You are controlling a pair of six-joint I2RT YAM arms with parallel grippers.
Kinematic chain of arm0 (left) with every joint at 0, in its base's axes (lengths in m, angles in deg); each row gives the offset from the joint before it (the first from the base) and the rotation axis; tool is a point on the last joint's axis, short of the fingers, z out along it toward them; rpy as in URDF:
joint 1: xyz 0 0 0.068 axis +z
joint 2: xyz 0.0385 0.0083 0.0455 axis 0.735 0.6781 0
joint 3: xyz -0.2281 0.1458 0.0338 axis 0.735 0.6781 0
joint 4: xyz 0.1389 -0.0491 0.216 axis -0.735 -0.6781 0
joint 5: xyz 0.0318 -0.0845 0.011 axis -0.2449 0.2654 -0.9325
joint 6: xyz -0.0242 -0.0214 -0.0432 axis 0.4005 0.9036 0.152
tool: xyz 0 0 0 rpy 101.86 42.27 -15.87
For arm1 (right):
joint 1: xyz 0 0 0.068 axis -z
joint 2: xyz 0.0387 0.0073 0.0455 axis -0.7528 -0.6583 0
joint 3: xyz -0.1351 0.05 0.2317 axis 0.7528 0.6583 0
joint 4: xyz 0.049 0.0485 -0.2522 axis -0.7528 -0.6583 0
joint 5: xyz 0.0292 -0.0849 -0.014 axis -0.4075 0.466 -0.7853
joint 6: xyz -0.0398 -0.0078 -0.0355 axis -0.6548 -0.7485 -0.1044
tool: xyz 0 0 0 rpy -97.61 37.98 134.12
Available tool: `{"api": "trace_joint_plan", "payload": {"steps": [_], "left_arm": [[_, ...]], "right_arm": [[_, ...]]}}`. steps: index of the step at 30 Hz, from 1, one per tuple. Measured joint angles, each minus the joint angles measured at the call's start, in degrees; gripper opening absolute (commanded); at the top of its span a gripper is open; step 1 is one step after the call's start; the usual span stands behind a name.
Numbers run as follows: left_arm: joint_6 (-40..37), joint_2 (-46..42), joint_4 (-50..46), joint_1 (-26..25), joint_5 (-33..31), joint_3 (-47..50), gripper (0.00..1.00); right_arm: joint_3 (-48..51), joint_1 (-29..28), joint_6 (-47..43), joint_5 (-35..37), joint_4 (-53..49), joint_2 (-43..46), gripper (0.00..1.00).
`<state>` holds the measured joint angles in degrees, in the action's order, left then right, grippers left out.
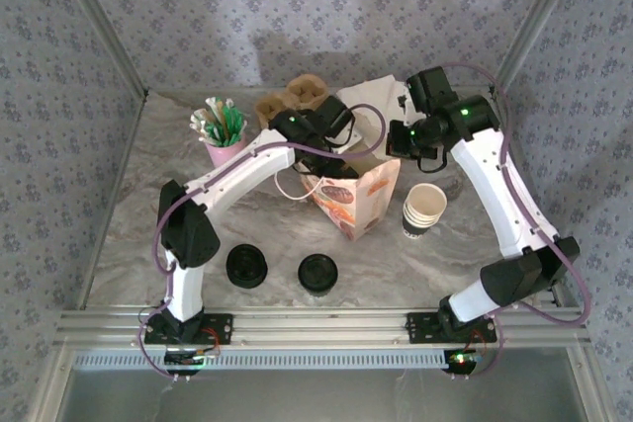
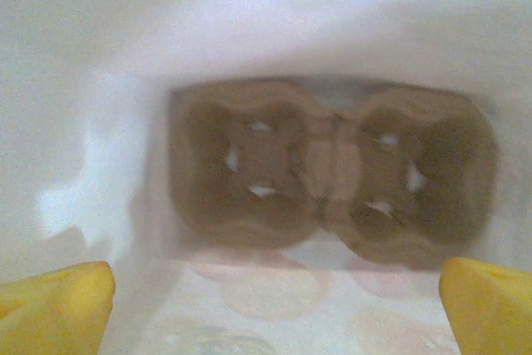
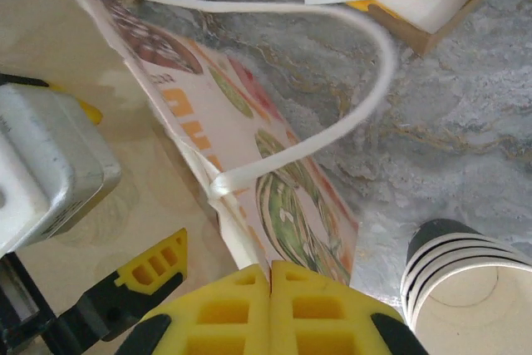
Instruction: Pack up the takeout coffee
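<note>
A printed paper bag (image 1: pixel 361 207) stands open at the table's middle. My left gripper (image 1: pixel 331 167) reaches down into it and is open, its yellow fingertips (image 2: pixel 58 305) wide apart with nothing between them (image 2: pixel 274 288). Below it, a brown cardboard cup carrier (image 2: pixel 332 172) lies on the bag's floor, its two wells empty. My right gripper (image 3: pixel 271 276) is shut on the bag's rim (image 3: pixel 283 197), at the bag's right side (image 1: pixel 399 150). Two round black lid tops (image 1: pixel 245 266) (image 1: pixel 318 272) sit near the front edge; from above I cannot tell which one caps the takeout coffee.
A stack of lidless paper cups (image 1: pixel 423 210) stands just right of the bag, close to my right gripper (image 3: pixel 465 288). The bag's white handle (image 3: pixel 366 97) loops outward. A pink cup of straws (image 1: pixel 223 130), spare carriers (image 1: pixel 297 98) and a napkin box (image 1: pixel 381 96) line the back.
</note>
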<state>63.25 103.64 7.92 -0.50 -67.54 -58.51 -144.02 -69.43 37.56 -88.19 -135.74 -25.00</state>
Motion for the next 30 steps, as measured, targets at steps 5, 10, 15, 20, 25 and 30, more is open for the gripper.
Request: {"api": "trace_joint_plan", "payload": {"steps": [5,10,15,20,25,30], "left_arm": [[-0.13,-1.42,1.14,0.02,0.0,1.77,1.0],[1.53,-1.62,4.17,0.02,-0.17,1.77,1.0],[4.5,-1.62,6.38,0.02,-0.76,0.44,1.0],[8.31,-1.62,8.0,0.02,-1.53,-3.87,1.0],[10.45,-1.88,9.07,0.02,-2.6,-4.24,1.0],[10.4,-3.82,8.28,0.09,-7.19,-4.22,1.0]], "right_arm": [[0.02,0.09,0.13,0.04,0.28,-0.33,0.0],[1.2,0.0,0.11,0.04,2.01,-0.33,0.0],[2.1,-0.48,-0.11,0.04,2.58,-0.33,0.0],[2.16,-0.83,-0.13,0.24,3.5,-0.33,0.0],[2.16,-0.94,-0.24,0.22,3.56,-0.33,0.0],[2.16,-0.92,-1.42,0.0,3.54,-0.33,0.0]]}}
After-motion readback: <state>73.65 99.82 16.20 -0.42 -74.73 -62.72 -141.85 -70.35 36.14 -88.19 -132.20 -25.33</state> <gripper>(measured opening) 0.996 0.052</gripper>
